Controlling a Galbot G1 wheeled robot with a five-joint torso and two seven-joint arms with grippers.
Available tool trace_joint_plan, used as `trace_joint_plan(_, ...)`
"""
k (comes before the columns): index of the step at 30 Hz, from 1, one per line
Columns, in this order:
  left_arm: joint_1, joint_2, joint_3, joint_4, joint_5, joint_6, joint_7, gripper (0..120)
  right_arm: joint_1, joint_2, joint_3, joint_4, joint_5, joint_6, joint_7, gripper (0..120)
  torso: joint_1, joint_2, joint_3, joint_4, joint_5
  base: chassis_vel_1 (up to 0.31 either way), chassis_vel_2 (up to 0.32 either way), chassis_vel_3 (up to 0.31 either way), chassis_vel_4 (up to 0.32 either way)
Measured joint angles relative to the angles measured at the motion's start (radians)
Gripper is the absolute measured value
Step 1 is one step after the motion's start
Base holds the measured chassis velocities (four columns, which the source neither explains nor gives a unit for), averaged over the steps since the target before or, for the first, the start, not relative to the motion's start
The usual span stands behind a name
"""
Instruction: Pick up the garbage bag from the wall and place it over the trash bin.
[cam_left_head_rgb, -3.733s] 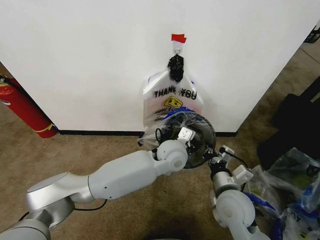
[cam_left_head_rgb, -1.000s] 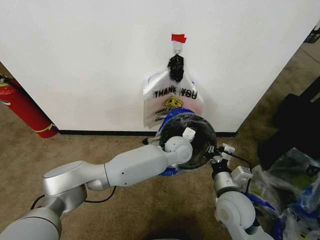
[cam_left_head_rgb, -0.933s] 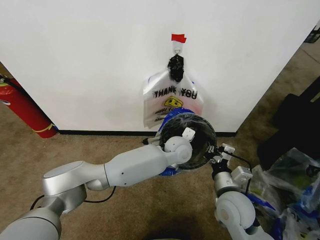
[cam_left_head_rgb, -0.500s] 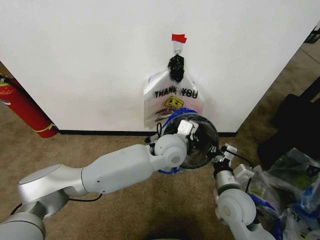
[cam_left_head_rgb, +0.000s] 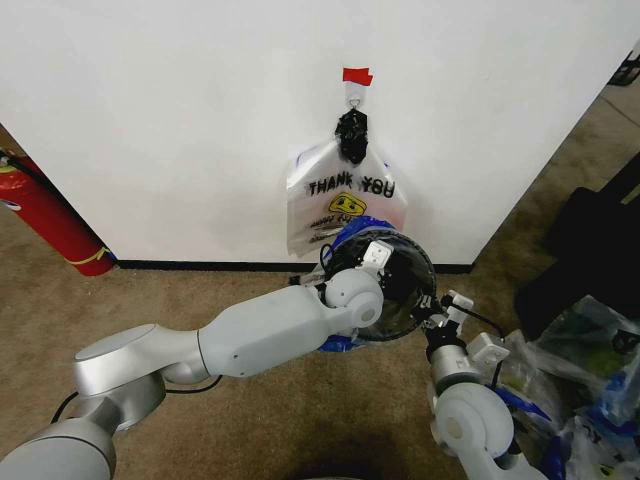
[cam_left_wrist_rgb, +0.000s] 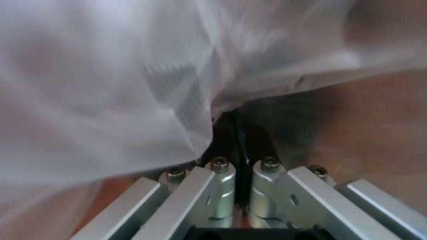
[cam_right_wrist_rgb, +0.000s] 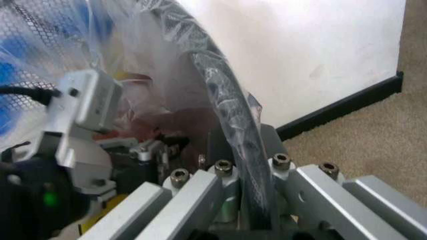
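Observation:
The trash bin (cam_left_head_rgb: 408, 285), black wire mesh, is held tipped with its mouth toward me, just below the wall. The garbage bag (cam_left_head_rgb: 351, 228) is wrapped around it as thin film, with blue showing at the rim's top and bottom. My left gripper (cam_left_head_rgb: 383, 280) reaches into the bin's mouth. The left wrist view shows it (cam_left_wrist_rgb: 235, 120) shut on a fold of the white bag (cam_left_wrist_rgb: 100, 75). My right gripper (cam_left_head_rgb: 432, 312) is at the bin's right edge. In the right wrist view it (cam_right_wrist_rgb: 241, 152) is clamped on the film-covered rim (cam_right_wrist_rgb: 220, 85).
A second "THANK YOU" smiley bag (cam_left_head_rgb: 345, 190) hangs from a hook under red tape (cam_left_head_rgb: 356, 76) right above the bin. A red fire extinguisher (cam_left_head_rgb: 50, 225) leans at the left wall. Bulky clear bags (cam_left_head_rgb: 590, 370) and a black object (cam_left_head_rgb: 590, 250) crowd the right; brown carpet lies in front.
The left arm has shifted about in the bin's mouth, staying level and then moving slightly right. The loose film that hung at the bin's left is drawn in. The right gripper and bin barely moved.

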Motion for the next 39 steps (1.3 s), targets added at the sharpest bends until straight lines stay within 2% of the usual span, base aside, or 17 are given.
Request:
trace_joint_plan(6, 0.002, -0.004, 0.001, 0.026, 0.008, -0.002, 0.011, 0, 0.003, 0.003, -0.004, 0.005, 0.019, -0.002, 0.002, 0, 0.0, 0.0, 0.0, 0.0001, 0.0, 0.0, 0.0, 0.0, 0.0)
trace_joint_plan(9, 0.006, 0.013, -0.002, -0.005, -0.001, -0.015, 0.026, 0, 0.007, 0.009, -0.005, 0.001, 0.035, -0.003, 0.009, 0, 0.0, 0.0, 0.0, -0.0002, -0.0002, 0.0, 0.0, 0.0, 0.0)
trace_joint_plan(11, 0.01, 0.044, -0.002, -0.073, -0.019, -0.026, 0.047, 0, 0.013, 0.01, -0.001, -0.003, 0.051, -0.008, 0.015, 0, 0.0, 0.0, 0.0, 0.0, -0.0002, 0.0, 0.0, 0.0, 0.0)
trace_joint_plan(12, 0.01, 0.044, -0.002, -0.073, -0.019, -0.026, 0.047, 0, 0.013, 0.01, -0.001, -0.003, 0.051, -0.008, 0.015, 0, 0.0, 0.0, 0.0, 0.0, -0.0002, 0.0, 0.0, 0.0, 0.0)
trace_joint_plan(19, 0.05, 0.207, -0.016, -0.387, -0.057, -0.097, 0.192, 0, 0.029, 0.006, 0.017, -0.019, 0.113, -0.028, 0.043, 0, 0.0, 0.0, 0.0, -0.0002, -0.0003, 0.0, 0.0, 0.0, 0.0)
trace_joint_plan(20, 0.05, 0.207, -0.016, -0.387, -0.057, -0.097, 0.192, 0, 0.029, 0.006, 0.017, -0.019, 0.113, -0.028, 0.043, 0, 0.0, 0.0, 0.0, -0.0002, -0.0003, 0.0, 0.0, 0.0, 0.0)
trace_joint_plan(22, 0.099, 0.279, -0.075, -0.481, -0.071, -0.125, 0.221, 3, 0.028, 0.007, 0.023, -0.02, 0.133, -0.032, 0.051, 0, 0.0, 0.0, 0.0, -0.0001, -0.0003, 0.0, 0.0, 0.0, 0.0)
trace_joint_plan(26, 0.212, 0.399, -0.204, -0.596, -0.059, -0.177, 0.265, 19, 0.022, 0.006, 0.04, -0.019, 0.171, -0.038, 0.061, 0, 0.0, 0.0, 0.0, 0.0004, -0.0005, 0.0, 0.0, 0.0, 0.0)
trace_joint_plan(29, 0.262, 0.438, -0.258, -0.638, -0.043, -0.194, 0.278, 26, 0.021, 0.006, 0.048, -0.016, 0.195, -0.042, 0.069, 0, 0.0, 0.0, 0.0, 0.0001, -0.0004, 0.0, 0.0, 0.0, 0.0)
trace_joint_plan(33, 0.431, 0.5, -0.455, -0.722, 0.0, -0.233, 0.31, 44, 0.022, 0.01, 0.075, -0.009, 0.28, -0.06, 0.096, 0, 0.0, 0.0, 0.0, -0.0002, -0.0004, 0.0, 0.0, 0.0, 0.0)
trace_joint_plan(34, 0.431, 0.5, -0.455, -0.722, 0.0, -0.233, 0.31, 44, 0.022, 0.01, 0.075, -0.009, 0.28, -0.06, 0.096, 0, 0.0, 0.0, 0.0, -0.0002, -0.0004, 0.0, 0.0, 0.0, 0.0)
trace_joint_plan(36, 0.51, 0.512, -0.553, -0.74, 0.013, -0.251, 0.332, 51, 0.024, 0.013, 0.09, -0.008, 0.319, -0.064, 0.103, 0, 0.0, 0.0, 0.0, -0.0002, -0.0005, 0.0, 0.0, 0.0, 0.0)
trace_joint_plan(39, 0.674, 0.521, -0.714, -0.749, 0.07, -0.321, 0.361, 65, 0.027, 0.014, 0.121, -0.01, 0.37, -0.066, 0.106, 0, 0.0, 0.0, 0.0, 0.0, -0.0007, 0.0, 0.0, 0.0, 0.0)
